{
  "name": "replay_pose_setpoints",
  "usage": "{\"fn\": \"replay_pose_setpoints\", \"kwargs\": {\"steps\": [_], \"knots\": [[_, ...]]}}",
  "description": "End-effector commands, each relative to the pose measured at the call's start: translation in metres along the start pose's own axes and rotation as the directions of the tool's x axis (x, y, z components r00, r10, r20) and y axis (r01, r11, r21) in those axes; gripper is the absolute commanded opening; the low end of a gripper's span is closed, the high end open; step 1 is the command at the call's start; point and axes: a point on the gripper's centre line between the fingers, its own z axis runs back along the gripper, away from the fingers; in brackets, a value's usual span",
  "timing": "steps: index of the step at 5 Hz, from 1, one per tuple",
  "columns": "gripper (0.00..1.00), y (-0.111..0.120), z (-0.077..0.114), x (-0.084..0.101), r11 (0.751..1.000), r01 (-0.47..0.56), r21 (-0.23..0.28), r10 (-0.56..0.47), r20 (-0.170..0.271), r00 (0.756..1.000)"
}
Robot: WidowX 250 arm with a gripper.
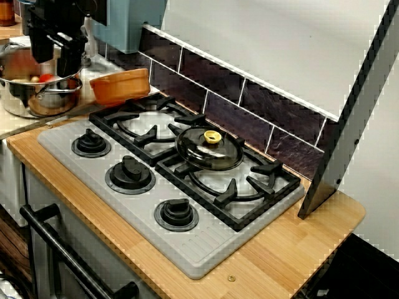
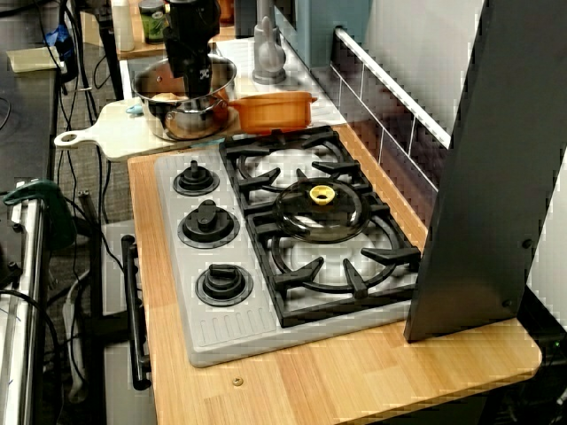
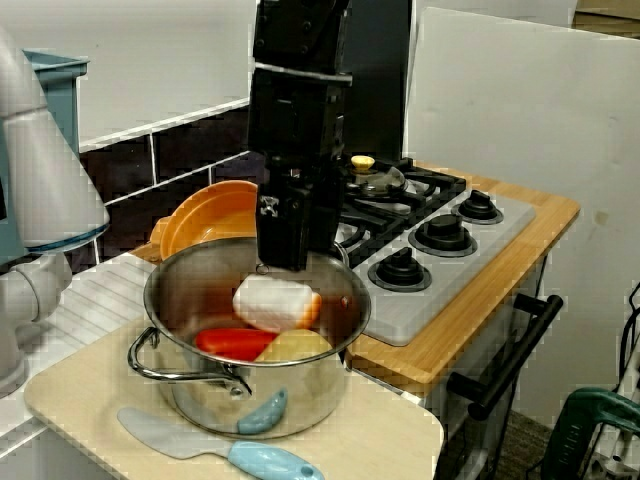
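Pincer [image 3: 285, 262] hung inside steel pot [image 3: 200, 400], tips at white piece [image 3: 277, 303] just beneath | clenched or released: released | red piece [image 3: 235, 342] below-left | judged step: seizing white piece; next calls for firm hold, straight lift past rim.

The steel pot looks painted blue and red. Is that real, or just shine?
Just shine: in the view beside the pot, the steel pot mirrors the blue spatula on its outer wall and the red food on its inner wall; in the view over the stove, the glass lid carries pale glints.
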Motion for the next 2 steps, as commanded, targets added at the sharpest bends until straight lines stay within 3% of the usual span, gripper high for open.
{"fn": "replay_pose_setpoints", "kwargs": {"steps": [1,2], "knots": [[1.00,-0.0009,0.0198,-0.0071,1.000,0.019,0.001,-0.019,0.045,0.999],[1.00,-0.0027,0.0199,-0.0058,1.000,0.027,-0.011,-0.027,0.034,0.999]]}}
